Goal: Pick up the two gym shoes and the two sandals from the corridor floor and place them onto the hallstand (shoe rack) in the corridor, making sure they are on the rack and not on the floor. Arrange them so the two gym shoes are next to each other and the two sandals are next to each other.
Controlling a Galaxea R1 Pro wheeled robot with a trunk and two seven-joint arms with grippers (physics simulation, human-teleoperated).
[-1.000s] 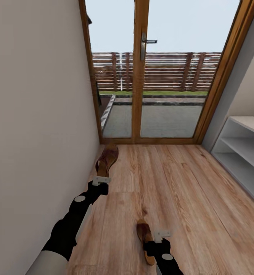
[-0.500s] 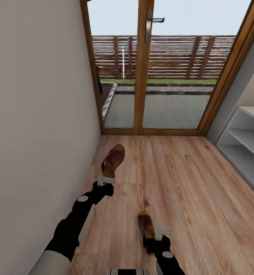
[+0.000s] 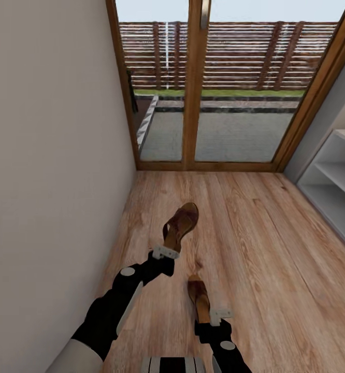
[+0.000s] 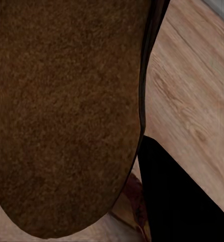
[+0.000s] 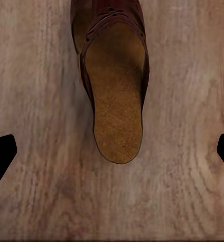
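Note:
My left gripper (image 3: pixel 166 253) is shut on the heel end of one dark brown sandal (image 3: pixel 181 224), holding it just above the corridor floor (image 3: pixel 260 243). In the left wrist view its tan footbed (image 4: pixel 66 116) sits very close. The other sandal (image 3: pixel 198 297) lies flat on the floor with my right gripper (image 3: pixel 217 314) open just behind its heel. The right wrist view looks straight down on this sandal (image 5: pixel 114 96), with the black fingertips (image 5: pixel 1 156) spread wide on either side. The gym shoes are out of view. At the right edge is a white open shelf unit (image 3: pixel 343 171); I cannot tell whether it is the hallstand.
A plain wall (image 3: pixel 53 155) runs close along the left. A wood-framed glass door (image 3: pixel 196 88) closes the corridor's far end, with a terrace and fence beyond. Bare wood floor stretches between the sandals and the shelf unit.
The camera has tilted down, so the door sits higher in view. My left arm has carried its sandal away from the wall toward the middle of the floor. The right gripper has stayed over the other sandal.

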